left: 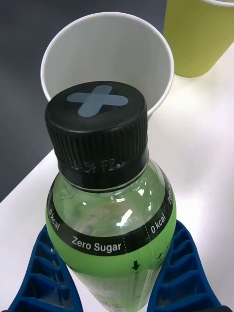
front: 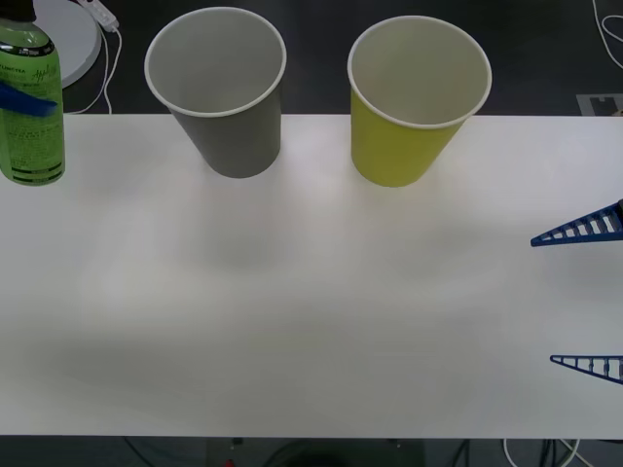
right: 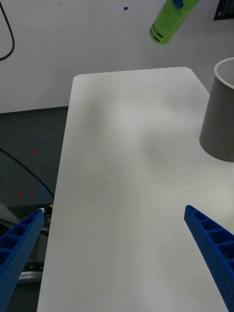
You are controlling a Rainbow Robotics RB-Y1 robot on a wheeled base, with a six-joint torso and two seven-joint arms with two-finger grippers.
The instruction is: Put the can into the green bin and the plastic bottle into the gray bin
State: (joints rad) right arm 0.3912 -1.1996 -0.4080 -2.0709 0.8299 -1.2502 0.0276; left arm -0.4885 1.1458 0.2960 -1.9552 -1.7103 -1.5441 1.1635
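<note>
My left gripper [left: 117, 287] is shut on the plastic bottle [left: 109, 214], with a blue finger on each side of its green body below the black cap. In the front view the bottle [front: 31, 97] hangs at the far left, left of the gray bin [front: 216, 88]. The right wrist view shows the bottle [right: 168, 22] tilted in the air over the table's far end. The green bin [front: 419, 97] stands upright to the right of the gray bin, both at the table's back edge. My right gripper [front: 589, 297] waits open at the right edge, holding nothing. The can is out of view.
The white table [front: 311, 321] has wide bare room in front of both bins. A white round base [front: 73, 34] with a cable lies on the dark floor behind the table's left corner. Both bins look hollow inside.
</note>
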